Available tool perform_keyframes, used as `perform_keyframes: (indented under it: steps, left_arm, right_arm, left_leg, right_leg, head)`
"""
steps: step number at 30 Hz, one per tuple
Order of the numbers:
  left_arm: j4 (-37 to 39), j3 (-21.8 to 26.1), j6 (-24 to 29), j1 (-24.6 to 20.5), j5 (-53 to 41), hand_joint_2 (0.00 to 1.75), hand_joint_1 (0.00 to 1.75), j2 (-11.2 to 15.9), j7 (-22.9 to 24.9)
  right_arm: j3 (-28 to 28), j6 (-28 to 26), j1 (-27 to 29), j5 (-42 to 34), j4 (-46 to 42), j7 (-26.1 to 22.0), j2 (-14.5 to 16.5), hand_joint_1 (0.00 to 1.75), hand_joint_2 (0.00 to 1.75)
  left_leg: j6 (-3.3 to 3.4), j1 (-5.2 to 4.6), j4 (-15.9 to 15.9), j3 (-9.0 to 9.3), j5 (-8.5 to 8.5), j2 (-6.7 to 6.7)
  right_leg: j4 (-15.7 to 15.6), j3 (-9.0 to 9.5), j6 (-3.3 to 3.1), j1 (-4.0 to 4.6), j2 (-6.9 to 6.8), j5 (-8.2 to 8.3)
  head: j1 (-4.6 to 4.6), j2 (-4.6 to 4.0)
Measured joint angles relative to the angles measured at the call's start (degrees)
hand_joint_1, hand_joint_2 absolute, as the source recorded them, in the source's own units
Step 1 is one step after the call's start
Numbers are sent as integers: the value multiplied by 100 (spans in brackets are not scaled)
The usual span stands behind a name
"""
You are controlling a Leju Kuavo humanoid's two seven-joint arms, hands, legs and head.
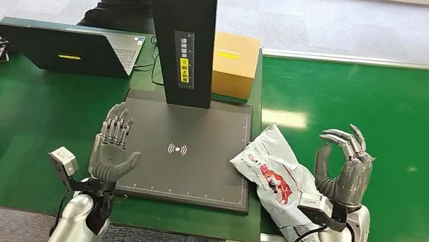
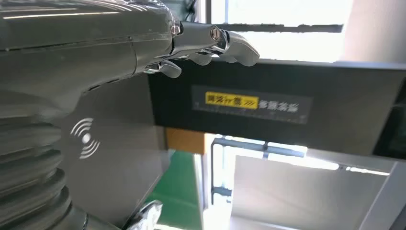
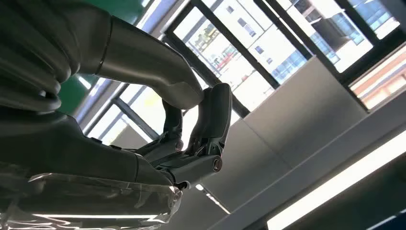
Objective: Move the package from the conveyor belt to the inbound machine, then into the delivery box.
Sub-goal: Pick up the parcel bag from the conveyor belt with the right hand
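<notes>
The white plastic package (image 1: 275, 177) lies across the right edge of the inbound machine's scan plate (image 1: 185, 154) and the green conveyor belt (image 1: 379, 113). The right hand (image 1: 347, 169), fingers curled but holding nothing, is raised just beside it; the left hand (image 1: 113, 147) is spread and empty at the plate's left edge.

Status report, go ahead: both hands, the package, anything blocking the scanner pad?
Left hand open at scanner pad edge. Right hand curled beside package. Package unheld, straddling belt edge. Pad bare except for package at right edge.
</notes>
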Motion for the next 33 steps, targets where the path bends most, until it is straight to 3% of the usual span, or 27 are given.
perform_keyframes:
  steps: [2, 4, 5, 8, 11, 22, 28, 33]
  left_arm:
    - [-43, 2, 38, 8, 2, 175, 0, 1, -20]
    - [-118, 6, 110, 27, 3, 175, 0, 1, -47]
    - [-151, 9, 143, 44, 1, 175, 0, 1, -54]
    - [-232, 25, 195, 137, -30, 175, 0, 1, -68]
    - [-282, 67, 192, 255, -46, 175, 0, 2, -66]
    - [-538, 251, 92, 554, -49, 175, 0, -10, 103]
    - [-630, 281, -5, 587, -69, 175, 0, -41, 245]
    - [-634, 291, -63, 588, -69, 175, 0, -79, 283]
  right_arm:
    - [106, 57, -81, 8, 29, 84, -25, 106, 175]
    - [318, 397, -274, -75, 145, 395, -81, 19, 175]
    - [426, 768, -396, -193, 257, 683, -109, 0, 175]
    - [748, 2252, -746, -658, 775, 1703, -184, 0, 175]
    - [995, 2649, -807, -800, 1195, 1953, -234, 0, 175]
    - [895, 1681, 239, -1229, 714, 1957, -203, 0, 175]
    - [363, 557, 847, -361, 23, 1997, 16, 0, 175]
    - [-84, -191, 1139, 1073, -239, 2346, 158, 0, 175]
  left_leg:
    - [0, 0, 0, 0, 0, 0]
    - [0, 0, 0, -1, 0, 0]
    - [0, 0, 0, 0, 0, 0]
    - [4, 0, 0, 3, 3, -3]
    - [7, 0, 1, -5, 7, -19]
    - [3, 0, 0, -12, -5, -19]
    - [3, 0, 0, -10, -5, -19]
    - [3, 0, 0, -10, -5, -18]
  right_leg:
    - [0, 0, 0, 0, 0, 0]
    - [0, 1, 0, 0, 0, 0]
    - [0, 1, 0, 0, 1, 1]
    - [0, 3, 1, -1, -4, 1]
    - [0, 0, 2, -1, -22, 0]
    - [-2, -9, 3, -2, -19, -10]
    - [-3, -7, 4, -2, -19, -10]
    - [-3, -7, 4, -2, -18, -10]
  head:
    - [-1, 0]
    - [-1, 0]
    - [-1, 0]
    - [1, 0]
    - [-1, 0]
    - [0, 0]
    - [0, 0]
    - [-1, 0]
